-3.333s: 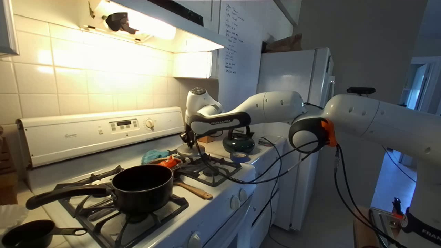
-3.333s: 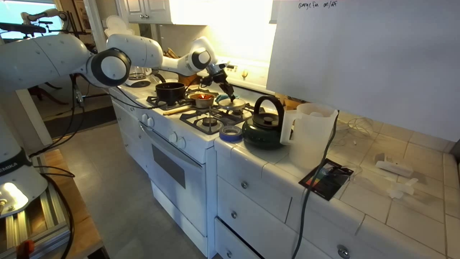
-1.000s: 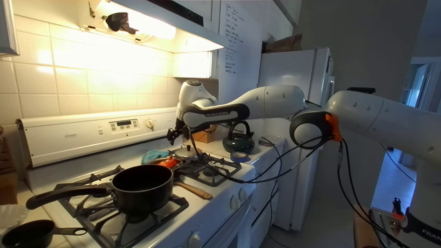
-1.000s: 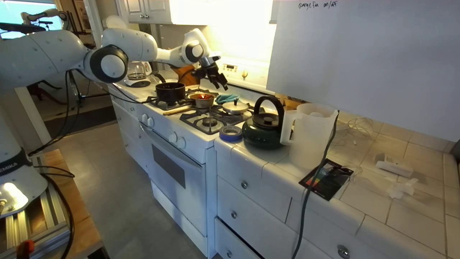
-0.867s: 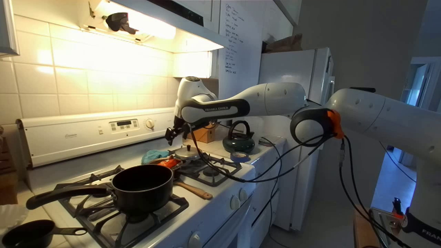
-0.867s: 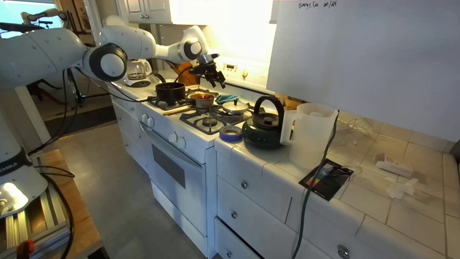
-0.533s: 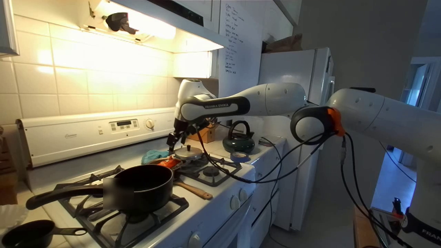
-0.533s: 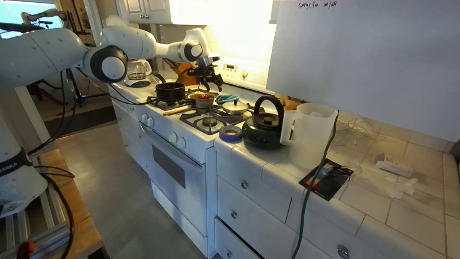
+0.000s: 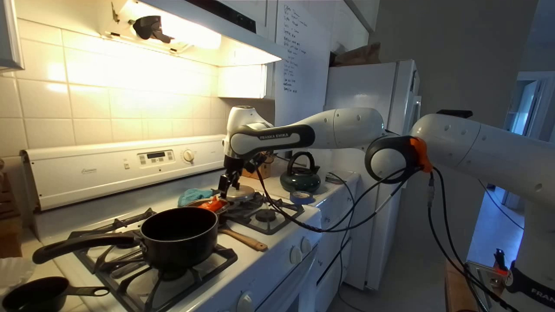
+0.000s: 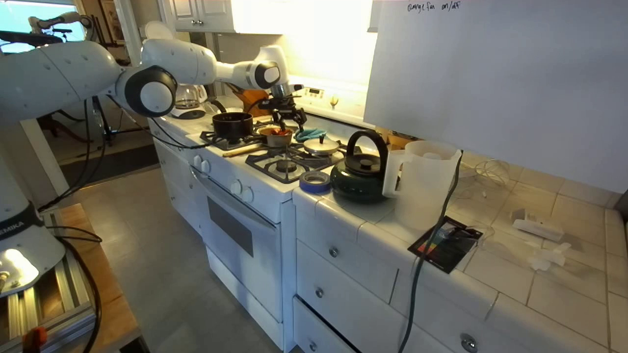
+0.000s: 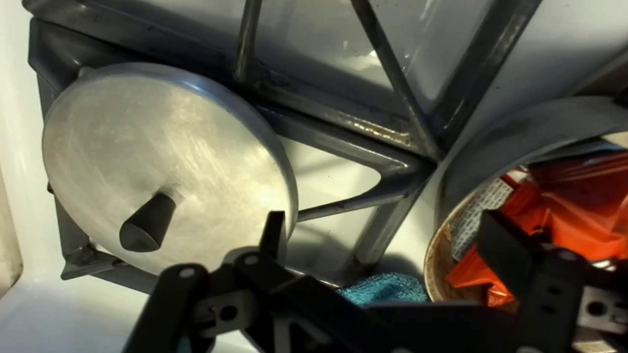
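Observation:
My gripper (image 11: 385, 230) stands open, pointing down, with nothing between its fingers. In the wrist view one finger shows over the rim of a round silver lid (image 11: 196, 147) with a black knob (image 11: 147, 223). The other finger overlaps a small worn pan (image 11: 439, 260) holding a crumpled orange packet (image 11: 588, 211). Whether that finger touches the packet I cannot tell. Part of a teal cloth (image 11: 387, 288) shows below the gap. In an exterior view the gripper (image 10: 293, 125) hovers by the small pan (image 10: 278, 140), while the lid (image 10: 321, 147) lies flat on the burner grate.
A black saucepan (image 9: 180, 236) sits on a front burner, its handle reaching outward. A wooden handle (image 9: 243, 239) lies on the stove. Blue tape (image 10: 315, 182), a dark green kettle (image 10: 362, 179) and a frosted pitcher (image 10: 424, 186) stand on the counter. Cables hang from the arm.
Earliest, my gripper was down at the lid's knob. It rose off, leaving the lid on the grate. Over the last second it swung to point downward and sank closer to the small pan.

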`<state>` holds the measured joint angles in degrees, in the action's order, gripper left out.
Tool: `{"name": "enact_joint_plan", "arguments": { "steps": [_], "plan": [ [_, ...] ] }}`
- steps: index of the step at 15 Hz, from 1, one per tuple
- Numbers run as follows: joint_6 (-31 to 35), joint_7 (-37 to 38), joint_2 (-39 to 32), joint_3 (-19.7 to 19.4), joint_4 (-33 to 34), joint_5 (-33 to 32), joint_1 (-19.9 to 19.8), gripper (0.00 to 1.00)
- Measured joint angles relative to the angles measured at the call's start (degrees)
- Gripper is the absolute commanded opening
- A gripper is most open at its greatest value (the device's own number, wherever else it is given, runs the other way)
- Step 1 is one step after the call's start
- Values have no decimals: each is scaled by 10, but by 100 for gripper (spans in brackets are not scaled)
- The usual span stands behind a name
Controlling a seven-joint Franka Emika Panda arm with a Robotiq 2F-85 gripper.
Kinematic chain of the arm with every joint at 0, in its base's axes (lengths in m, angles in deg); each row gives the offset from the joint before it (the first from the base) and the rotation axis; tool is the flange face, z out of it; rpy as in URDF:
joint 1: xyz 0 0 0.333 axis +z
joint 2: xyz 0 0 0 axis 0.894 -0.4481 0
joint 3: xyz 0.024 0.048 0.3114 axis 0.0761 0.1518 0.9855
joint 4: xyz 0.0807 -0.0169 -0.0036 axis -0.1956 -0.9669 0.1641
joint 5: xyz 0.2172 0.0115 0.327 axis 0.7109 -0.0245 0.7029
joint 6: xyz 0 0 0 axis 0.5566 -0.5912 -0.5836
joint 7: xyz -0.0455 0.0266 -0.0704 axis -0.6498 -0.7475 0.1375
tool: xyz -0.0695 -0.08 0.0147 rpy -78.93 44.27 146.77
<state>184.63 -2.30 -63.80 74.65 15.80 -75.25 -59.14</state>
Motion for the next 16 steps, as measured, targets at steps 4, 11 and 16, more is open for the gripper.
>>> {"name": "enact_joint_plan", "arguments": {
  "steps": [4,11,16],
  "plan": [
    [0,6,-2,3,0,3,2,100],
    [-9,38,-8,4,0,6,3,54],
    [-20,62,-9,4,0,7,3,19]
  ]
}}
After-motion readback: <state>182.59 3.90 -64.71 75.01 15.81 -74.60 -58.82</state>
